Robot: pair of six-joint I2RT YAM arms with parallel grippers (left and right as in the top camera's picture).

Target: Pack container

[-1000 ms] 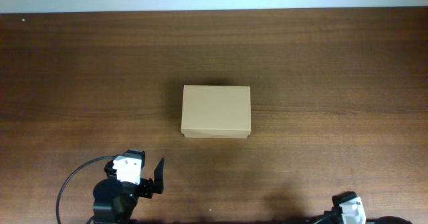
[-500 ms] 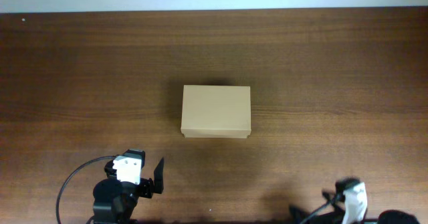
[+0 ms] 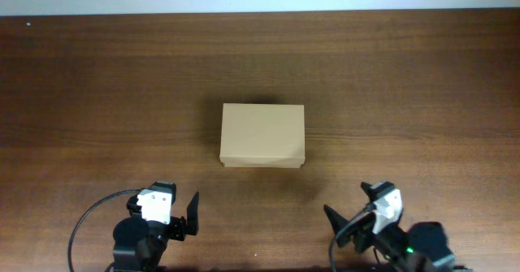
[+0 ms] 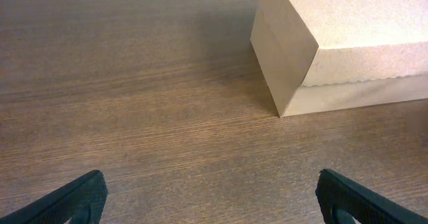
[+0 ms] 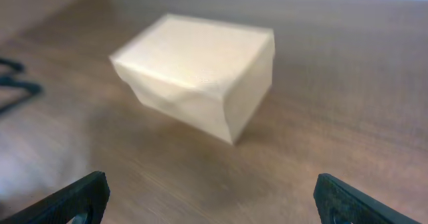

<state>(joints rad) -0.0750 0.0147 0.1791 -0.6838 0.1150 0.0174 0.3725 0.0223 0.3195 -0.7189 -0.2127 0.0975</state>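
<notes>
The container (image 3: 262, 136) is a plain brown cardboard box with its lid closed, standing in the middle of the wooden table. It also shows in the left wrist view (image 4: 334, 43) at the upper right and in the right wrist view (image 5: 200, 70), blurred. My left gripper (image 3: 188, 213) is open and empty near the front edge, left of the box; its fingertips frame bare wood (image 4: 210, 204). My right gripper (image 3: 335, 223) is open and empty at the front right, pointing toward the box (image 5: 210, 204).
The brown wooden table (image 3: 406, 85) runs back to a white wall strip at the far edge. A black cable (image 3: 89, 215) loops beside the left arm. The left arm shows at the left edge of the right wrist view (image 5: 17, 80).
The right arm has reached forward from the front edge into view and swung left toward the box. The left arm and the box have not moved.
</notes>
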